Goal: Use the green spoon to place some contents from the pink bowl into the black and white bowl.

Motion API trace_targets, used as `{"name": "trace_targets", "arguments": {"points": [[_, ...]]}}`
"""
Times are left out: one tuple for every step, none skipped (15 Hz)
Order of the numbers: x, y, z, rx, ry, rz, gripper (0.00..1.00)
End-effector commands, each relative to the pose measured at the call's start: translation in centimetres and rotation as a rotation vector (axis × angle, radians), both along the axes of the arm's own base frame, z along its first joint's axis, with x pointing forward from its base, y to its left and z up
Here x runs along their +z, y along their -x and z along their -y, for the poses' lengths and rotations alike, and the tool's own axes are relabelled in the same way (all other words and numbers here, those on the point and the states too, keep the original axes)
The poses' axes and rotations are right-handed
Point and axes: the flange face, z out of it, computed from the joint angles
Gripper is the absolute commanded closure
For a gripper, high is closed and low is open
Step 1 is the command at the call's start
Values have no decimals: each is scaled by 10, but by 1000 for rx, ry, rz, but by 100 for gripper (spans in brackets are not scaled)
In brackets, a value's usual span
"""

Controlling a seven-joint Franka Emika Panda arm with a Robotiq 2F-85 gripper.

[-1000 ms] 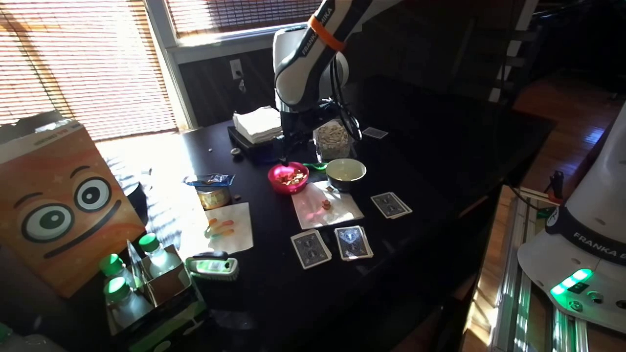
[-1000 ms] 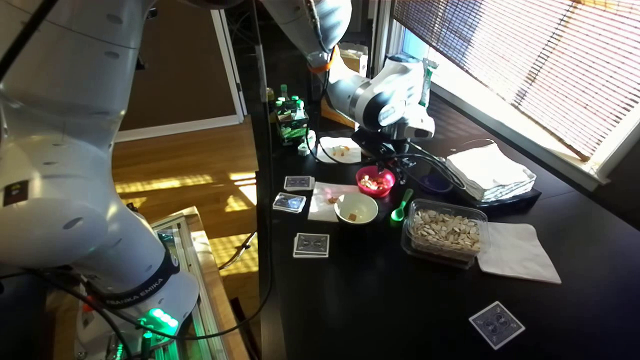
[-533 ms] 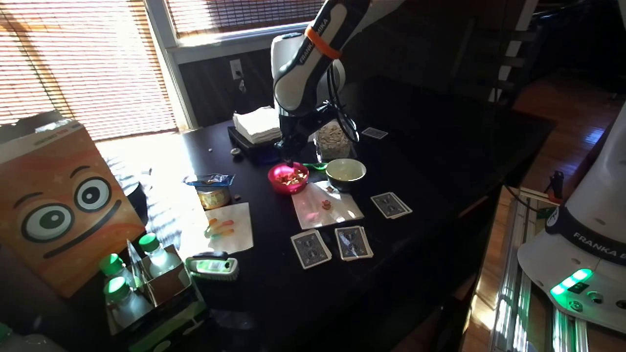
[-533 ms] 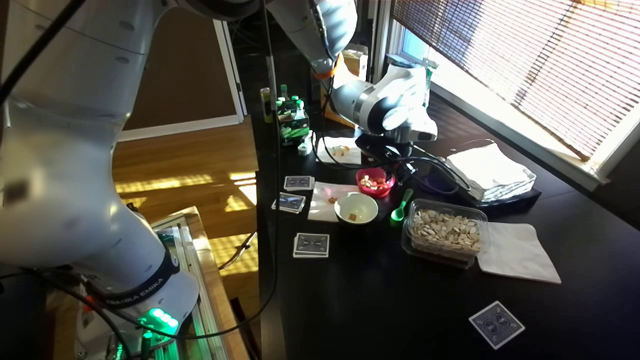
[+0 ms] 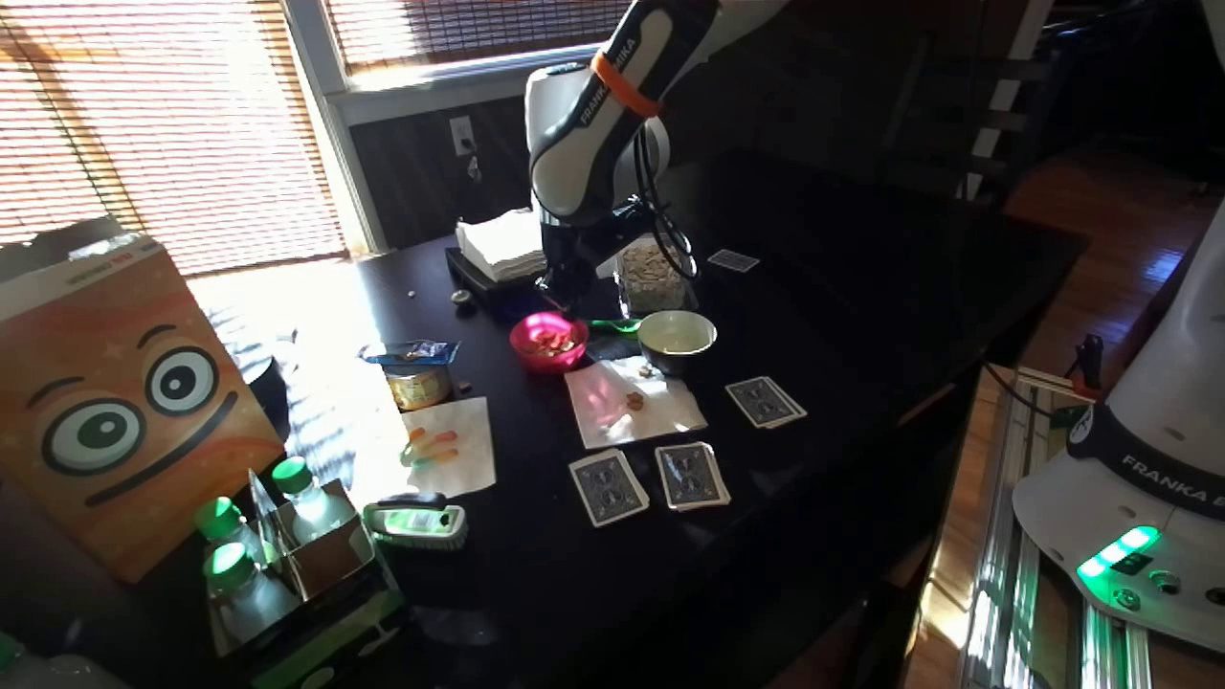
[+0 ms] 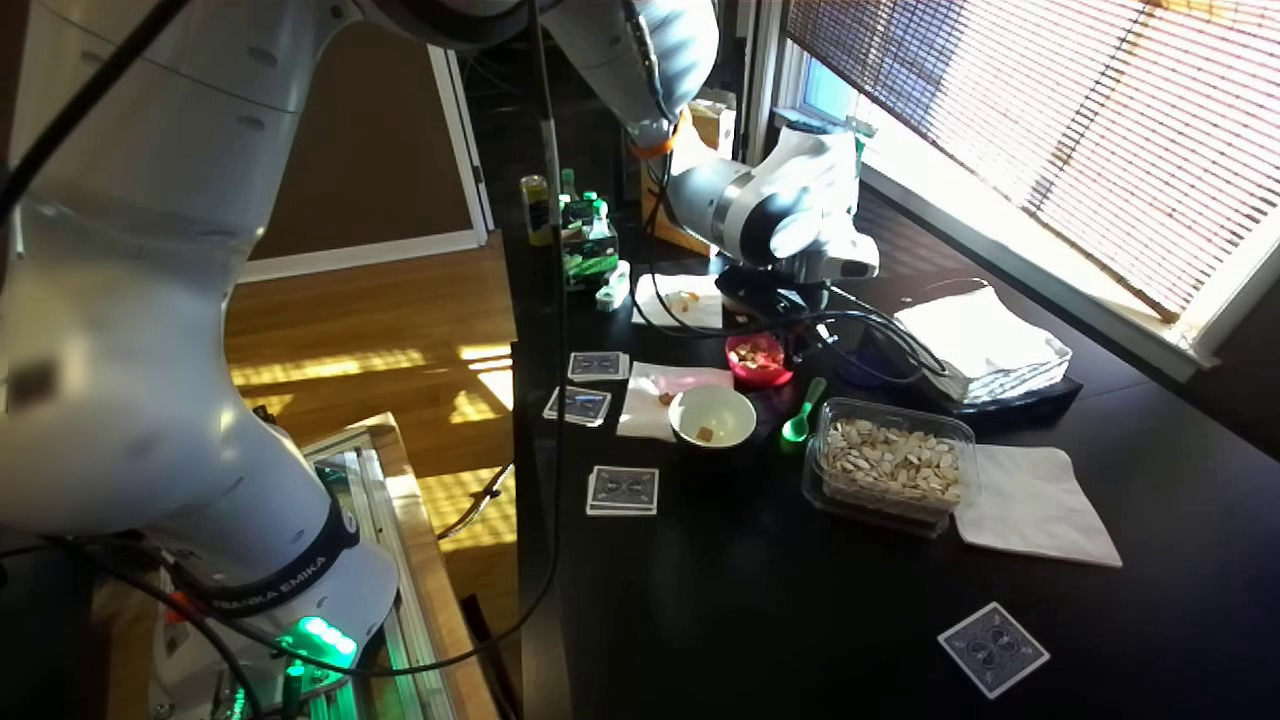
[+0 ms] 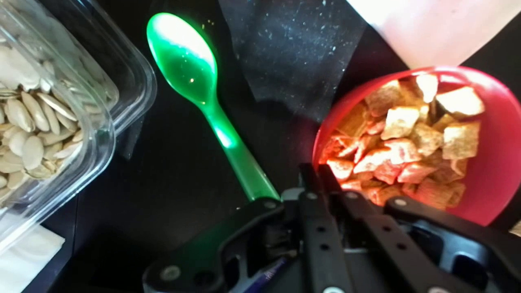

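In the wrist view my gripper is shut on the near rim of the pink bowl, one fingertip on each side of the wall. Square, toasted-looking pieces fill much of that bowl, which looks slightly tilted in both exterior views. To the left lies the green spoon, apart from the fingers except that the end of its handle is hidden behind the gripper. The black and white bowl, pale inside and dark outside, stands beside the pink bowl and has a small brown piece at its bottom.
A clear tub of seeds stands beside the spoon, with a napkin stack behind it. A dark blue bowl is near my gripper. A paper napkin with crumbs and several card stacks lie in front of the bowls.
My gripper's jaws have come together on the pink bowl's rim. The pink bowl has shifted and tipped slightly, moving left in an exterior view. The spoon and the black and white bowl stayed still.
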Motion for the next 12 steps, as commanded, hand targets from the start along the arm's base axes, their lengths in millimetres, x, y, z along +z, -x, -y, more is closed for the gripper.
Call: {"name": "trace_targets", "arguments": {"points": [[1, -6, 0, 20, 6, -4, 98], [2, -6, -2, 23, -1, -10, 98], [3, -6, -3, 26, -3, -16, 98], [2, -6, -6, 29, -5, -23, 98], [1, -5, -11, 34, -13, -34, 98], [1, -5, -14, 40, -15, -39, 98], [1, -4, -19, 44, -8, -45, 97], [-1, -4, -20, 43, -2, -47, 92], [-2, -4, -22, 44, -10, -49, 90], [-4, -4, -25, 39, -14, -51, 92], [-6, -4, -29, 36, -15, -49, 96], [-7, -4, -30, 33, -19, -44, 93]]}}
